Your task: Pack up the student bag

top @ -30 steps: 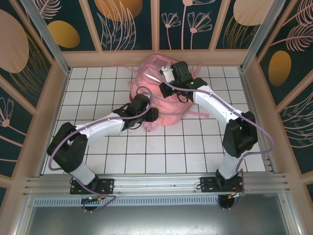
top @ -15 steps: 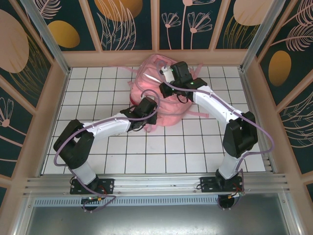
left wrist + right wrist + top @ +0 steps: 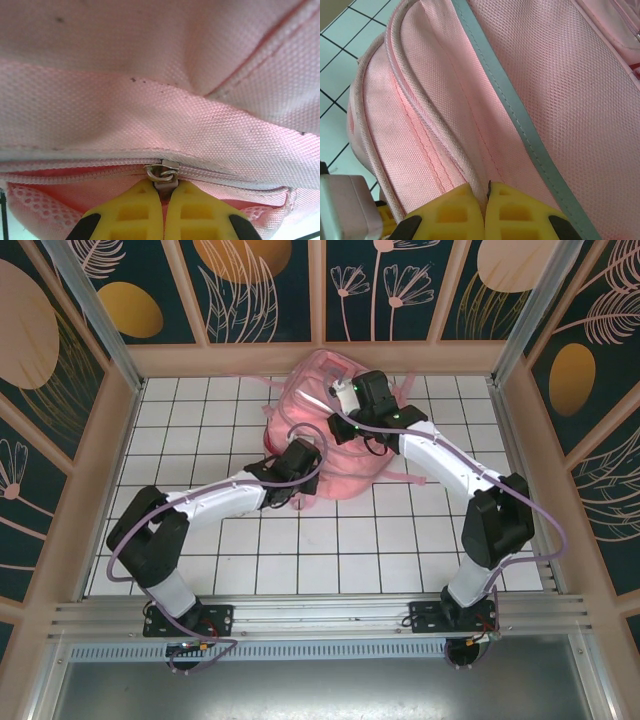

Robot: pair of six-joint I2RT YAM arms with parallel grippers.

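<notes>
Student bag (image 3: 300, 400) lies centred against the far edge of the table (image 3: 200, 550). We see the left arm stretched low, left fingers (image 3: 163, 192) clamped on its zipper pull (image 3: 162, 174); the right arm arches over, right fingers (image 3: 486, 192) pinched on a fabric fold. Near tiles give open room

Bright, even light from above; the white tabletop (image 3: 190, 430) carries only faint, soft shadows. Wrist views resolve the bag's (image 3: 160, 120) weave sharply, softer toward the left view's top.
</notes>
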